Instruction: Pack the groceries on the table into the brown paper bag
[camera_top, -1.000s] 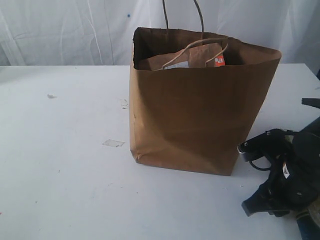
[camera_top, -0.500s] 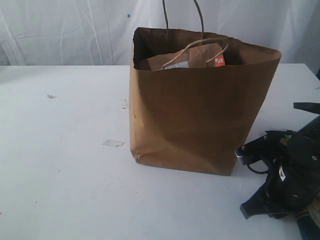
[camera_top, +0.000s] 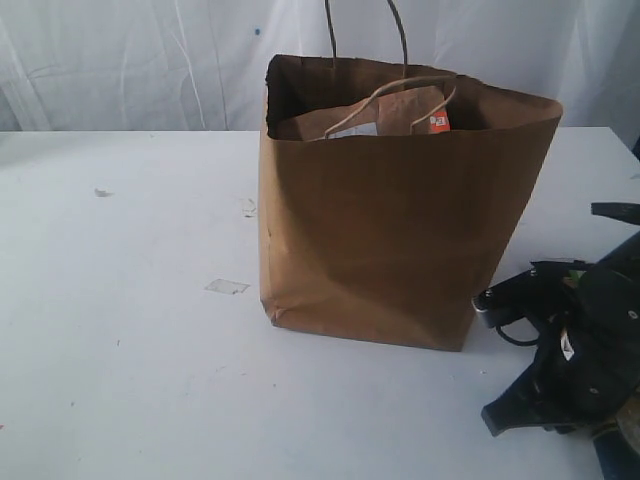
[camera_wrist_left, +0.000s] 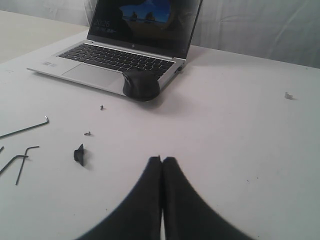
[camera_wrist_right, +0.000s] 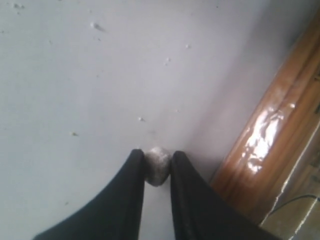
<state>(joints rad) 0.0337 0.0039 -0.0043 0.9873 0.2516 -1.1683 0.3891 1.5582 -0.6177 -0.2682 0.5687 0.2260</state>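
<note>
Status: packing judged near its end. Brown paper bag (camera_top: 400, 250) upright at centre of exterior frame on table (camera_top: 130, 340), brown labelled pouch (camera_top: 360, 115) inside at its mouth; another shiny brown package on table by right hand. Left hand (camera_wrist_left: 161, 161) clenched, empty, above table. Right arm (camera_top: 585, 350) at lower right of frame; right hand (camera_wrist_right: 157, 156) nearly closed about small grey lump (camera_wrist_right: 158, 167), grip on it not determinable. Next: pack remaining package into bag.

Left gripper (camera_wrist_left: 161, 159) jaws pressed together, right gripper (camera_wrist_right: 157, 155) jaws narrowly apart
</note>
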